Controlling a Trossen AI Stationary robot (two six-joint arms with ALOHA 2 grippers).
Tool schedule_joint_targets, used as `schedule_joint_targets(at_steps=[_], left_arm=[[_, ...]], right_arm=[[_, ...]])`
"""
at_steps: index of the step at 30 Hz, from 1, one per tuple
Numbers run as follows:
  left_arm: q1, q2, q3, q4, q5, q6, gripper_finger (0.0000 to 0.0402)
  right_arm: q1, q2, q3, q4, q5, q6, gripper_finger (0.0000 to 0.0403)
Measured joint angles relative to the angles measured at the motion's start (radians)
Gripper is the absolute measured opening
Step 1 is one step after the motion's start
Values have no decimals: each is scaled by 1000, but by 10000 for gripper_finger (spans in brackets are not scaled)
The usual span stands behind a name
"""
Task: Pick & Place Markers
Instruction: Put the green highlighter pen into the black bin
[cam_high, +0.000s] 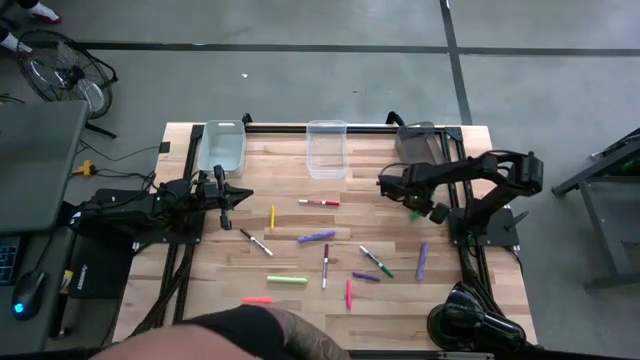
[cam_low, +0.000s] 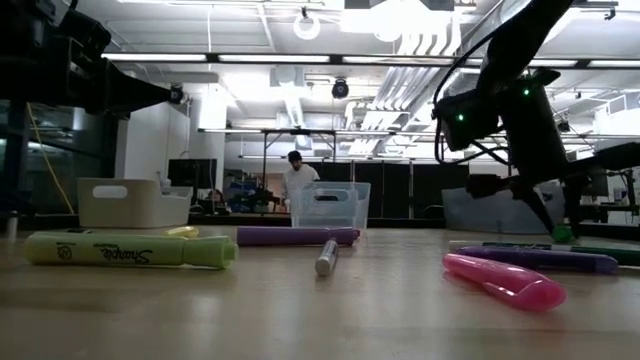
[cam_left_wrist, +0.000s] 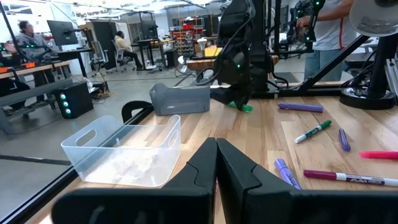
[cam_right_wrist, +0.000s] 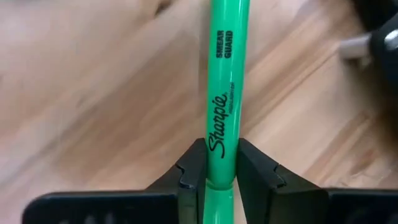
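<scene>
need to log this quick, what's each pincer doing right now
Left pincer: shut, holding nothing, above the table's left side.
Right pincer: shut on the bright green plastic highlighter marker.

Your overhead picture is evenly lit, and the wooden worktop (cam_high: 300, 300) reads pale with only faint, soft shadows under the arms. At table height you look into bright ceiling strip lights (cam_low: 330, 62) that wash out the room's upper middle, leaving the arm (cam_low: 520, 110) a dark silhouette; the nearest pink marker (cam_low: 505, 280) is soft. In the right wrist view, the wood behind the green marker (cam_right_wrist: 225, 93) is blurred.
</scene>
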Motion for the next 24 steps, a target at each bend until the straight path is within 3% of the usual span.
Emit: schedule_joint_targets(at_steps=[12,24], left_arm=[[0,0,0,0,0,0,1],[0,0,0,0,0,0,1]], right_arm=[[28,-85,2,121,-26,-235,60],[28,-261,3,171,-119,-516,64]])
